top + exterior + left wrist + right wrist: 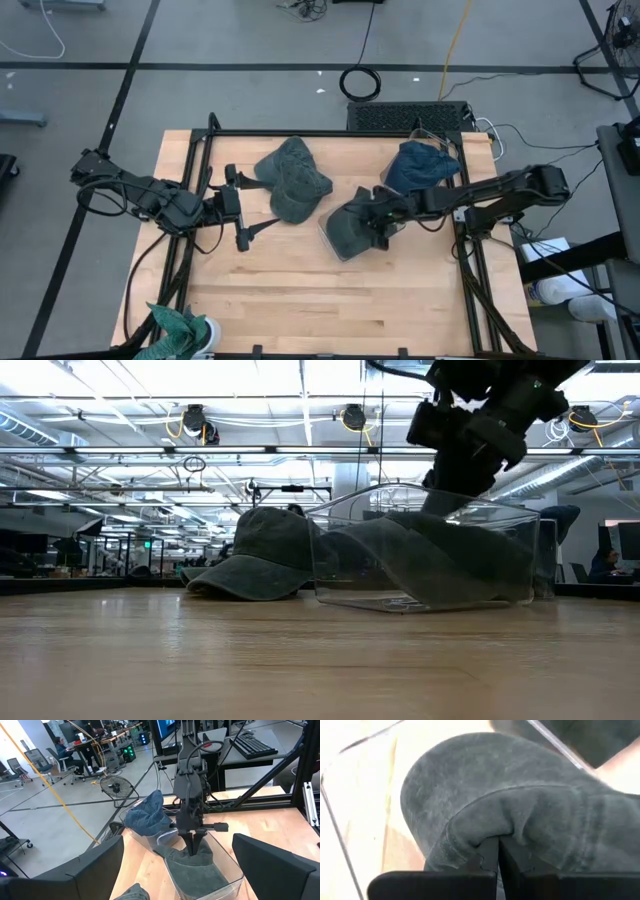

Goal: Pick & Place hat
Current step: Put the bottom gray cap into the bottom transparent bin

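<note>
A dark grey-green cap (345, 232) lies in a clear plastic bin (500, 520) right of the table's middle. My right gripper (497, 855) reaches down into the bin from the right and is shut on that cap. A second grey-green cap (293, 178) rests on its brim and lower rim on the wood, left of the bin; it is the cap (255, 555) seen at left in the low view. My left gripper (238, 205) hovers open beside this cap on its left, touching nothing. A blue cap (420, 165) sits in another clear bin behind. My right gripper pinches a raised fold of the cap's crown (490, 832) between its two shut fingers. The fingers (192, 845) come from above, pointing down into the bin. The cap sags around the fold, and its lower part (420, 590) rests on the bin's floor.
A teal cloth bundle (180, 330) sits at the near-left corner. A black frame rail (330, 133) runs along the far edge, with side rails on the left and right. Bare wood (320, 300) spans the near half of the table.
</note>
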Robot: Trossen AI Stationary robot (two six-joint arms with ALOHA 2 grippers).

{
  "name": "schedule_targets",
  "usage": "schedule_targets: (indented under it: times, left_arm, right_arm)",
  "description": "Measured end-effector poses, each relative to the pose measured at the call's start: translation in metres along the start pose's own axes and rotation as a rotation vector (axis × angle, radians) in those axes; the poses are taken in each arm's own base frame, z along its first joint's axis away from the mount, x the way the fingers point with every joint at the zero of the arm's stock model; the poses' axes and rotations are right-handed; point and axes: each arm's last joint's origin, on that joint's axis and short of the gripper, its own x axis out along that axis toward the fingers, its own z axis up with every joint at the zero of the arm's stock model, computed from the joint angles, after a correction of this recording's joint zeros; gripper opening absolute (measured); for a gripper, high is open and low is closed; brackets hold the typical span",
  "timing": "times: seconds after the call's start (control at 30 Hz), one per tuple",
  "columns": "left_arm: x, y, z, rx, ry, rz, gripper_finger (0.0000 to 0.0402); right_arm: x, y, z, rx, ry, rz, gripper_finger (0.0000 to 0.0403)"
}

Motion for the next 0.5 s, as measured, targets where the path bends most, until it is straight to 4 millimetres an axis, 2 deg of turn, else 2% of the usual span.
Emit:
schedule_targets:
  times: [0.5]
  left_arm:
    - [0.0, 0.0, 0.0, 0.0, 0.0, 0.0, 0.0379]
  right_arm:
    - [-0.036, 0.0, 0.013, 0.07, -0.162, 0.006, 0.0]
